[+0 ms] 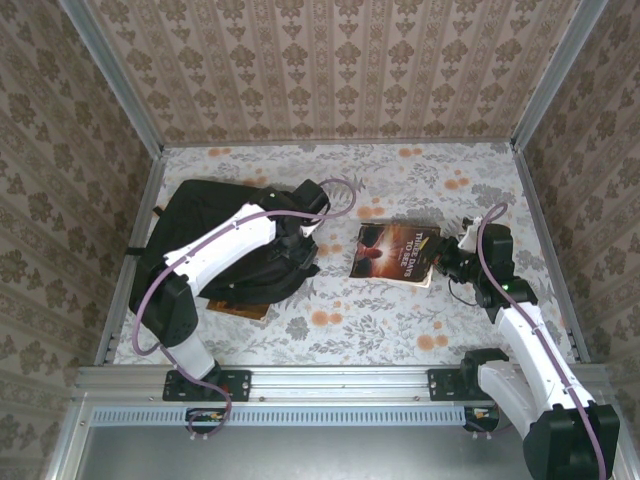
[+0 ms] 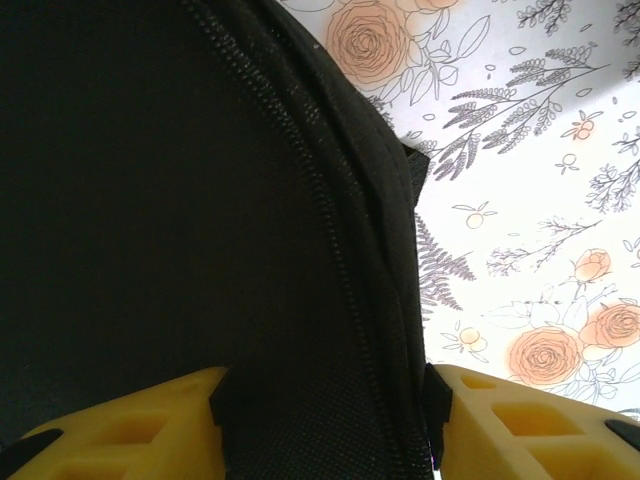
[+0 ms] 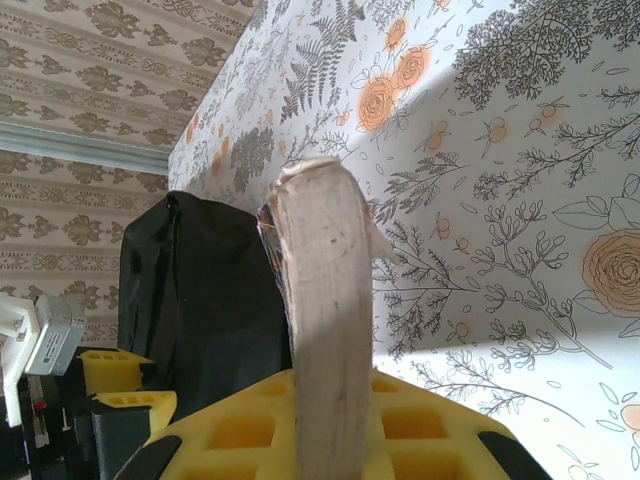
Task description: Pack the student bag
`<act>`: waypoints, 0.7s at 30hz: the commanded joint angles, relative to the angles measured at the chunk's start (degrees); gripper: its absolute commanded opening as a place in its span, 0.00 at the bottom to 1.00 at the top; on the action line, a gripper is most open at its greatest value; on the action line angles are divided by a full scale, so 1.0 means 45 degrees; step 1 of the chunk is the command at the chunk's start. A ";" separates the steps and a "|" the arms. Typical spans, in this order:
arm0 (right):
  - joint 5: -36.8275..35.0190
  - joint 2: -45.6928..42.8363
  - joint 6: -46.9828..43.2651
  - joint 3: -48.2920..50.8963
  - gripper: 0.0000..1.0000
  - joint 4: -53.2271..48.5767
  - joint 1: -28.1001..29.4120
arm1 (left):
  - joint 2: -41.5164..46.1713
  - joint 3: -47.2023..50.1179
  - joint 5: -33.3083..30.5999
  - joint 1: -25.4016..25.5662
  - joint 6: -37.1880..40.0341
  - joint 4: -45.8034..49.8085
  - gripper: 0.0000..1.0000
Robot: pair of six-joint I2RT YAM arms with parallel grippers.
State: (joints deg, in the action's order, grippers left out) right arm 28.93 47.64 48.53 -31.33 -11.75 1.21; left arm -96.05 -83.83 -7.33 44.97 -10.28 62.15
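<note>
Floral tabletop (image 1: pixel 400 320), zippered bag (image 2: pixel 150 200), book (image 3: pixel 325 300) edge-on

The left arm (image 1: pixel 225 245) stretches forward with the left gripper (image 2: pixel 330 405) half open, and the bent right arm (image 1: pixel 525 335) has the right gripper (image 3: pixel 335 410) squeezing a book (image 3: pixel 322 280).

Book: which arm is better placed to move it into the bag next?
Right, probably. Its jaws are shut on the book, while the left arm's jaws sit astride the bag at its zip edge.
</note>
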 commanded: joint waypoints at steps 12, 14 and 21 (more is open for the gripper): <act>0.0544 -0.0226 0.0600 0.0339 0.00 0.1264 -0.0086 | 0.0207 0.0106 -0.1570 0.0052 0.0039 0.0824 0.46; 0.0546 -0.0234 0.0601 0.0341 0.00 0.1289 -0.0082 | 0.0119 0.0104 -0.1572 0.0049 0.0088 0.0741 0.34; 0.0535 -0.0254 0.0618 0.0341 0.00 0.1246 -0.0094 | 0.0240 0.0028 -0.0043 0.0032 0.0216 0.0345 0.00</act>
State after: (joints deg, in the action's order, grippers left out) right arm 29.12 47.62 49.89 -29.80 -9.28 1.19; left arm -96.03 -83.74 -10.85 44.93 -9.45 63.48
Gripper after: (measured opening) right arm 0.136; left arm 0.039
